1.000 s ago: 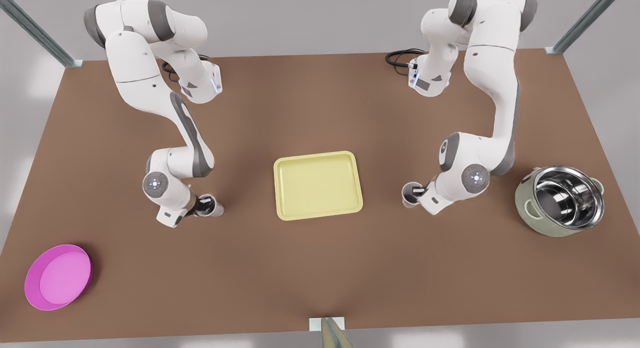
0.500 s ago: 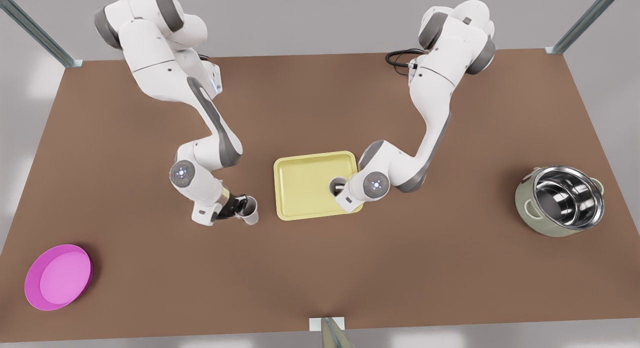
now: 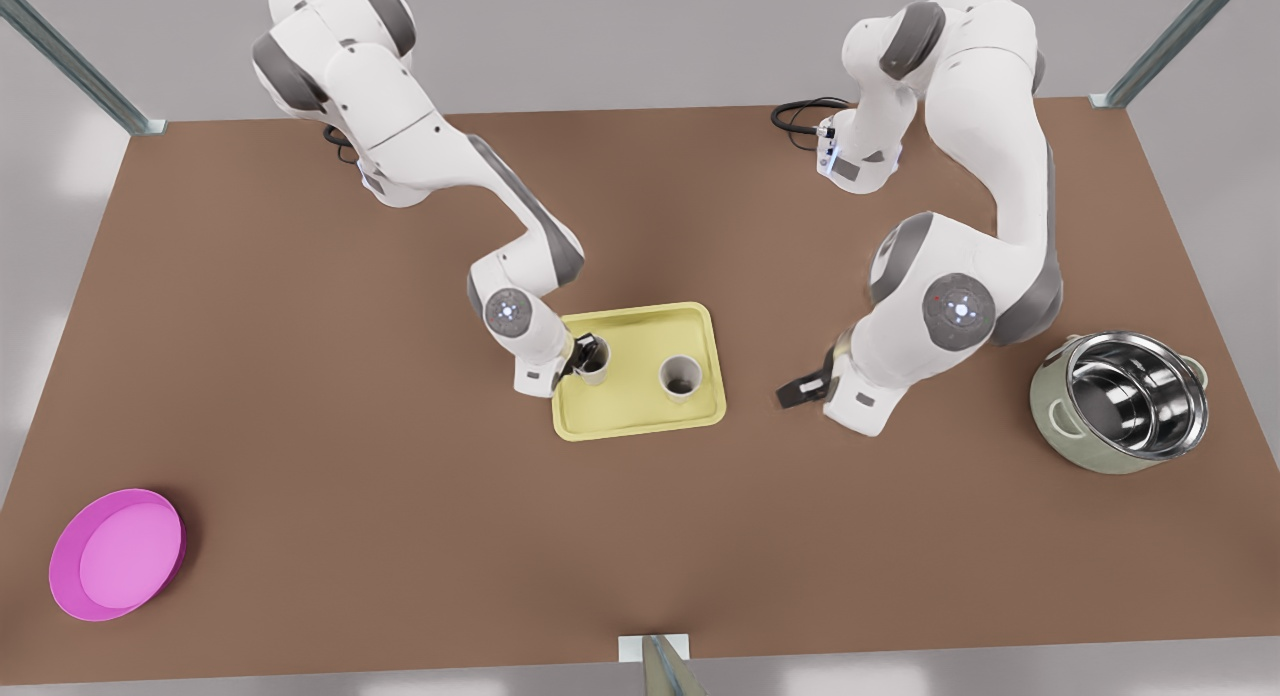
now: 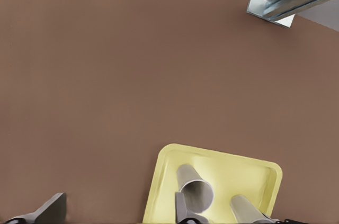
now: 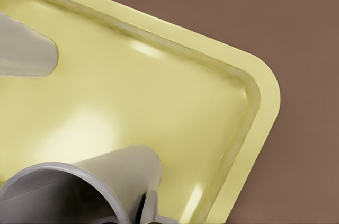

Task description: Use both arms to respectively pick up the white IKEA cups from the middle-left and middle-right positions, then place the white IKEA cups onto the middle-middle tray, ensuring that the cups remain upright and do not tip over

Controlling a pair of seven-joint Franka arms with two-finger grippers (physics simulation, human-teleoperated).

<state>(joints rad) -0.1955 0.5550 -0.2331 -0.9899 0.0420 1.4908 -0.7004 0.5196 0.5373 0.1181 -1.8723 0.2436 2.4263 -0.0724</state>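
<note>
Front view: one small white tapered cup stands upright and free on the flat pale yellow tray. The left claw hangs wide open just off the tray, at the front view's right. The right claw grips the second white cup at the tray's other edge. The next move is probably to settle it level and then release. The green steel-lined pot and the round magenta dish sit well apart on the bench, blocking nothing.
</note>
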